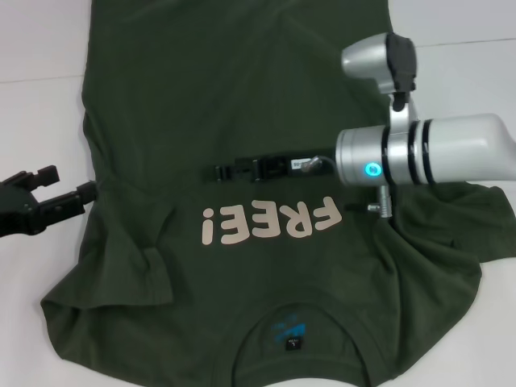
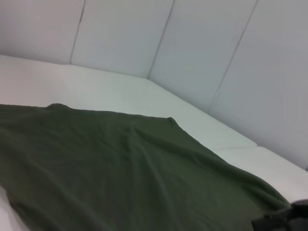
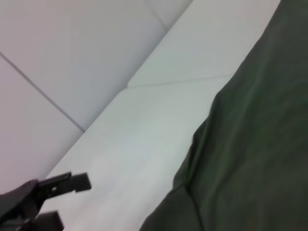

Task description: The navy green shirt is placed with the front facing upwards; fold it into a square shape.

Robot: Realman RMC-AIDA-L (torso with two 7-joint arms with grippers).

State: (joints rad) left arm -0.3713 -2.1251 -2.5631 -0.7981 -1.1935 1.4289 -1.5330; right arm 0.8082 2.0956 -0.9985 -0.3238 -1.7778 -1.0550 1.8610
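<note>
The navy green shirt (image 1: 250, 145) lies front-up across the white padded table (image 1: 40, 40), collar nearest the robot, its soft matte cotton rumpled into ridges at both sleeves and bearing pale blocky "FREE!" lettering (image 1: 270, 223) above a small black neck label (image 1: 293, 344). The right gripper (image 1: 230, 172), slim and black on a glossy silver arm, reaches over the chest, its fingers narrow, holding nothing visible. The left gripper (image 1: 68, 189) rests at the shirt's left edge with fingers spread.
</note>
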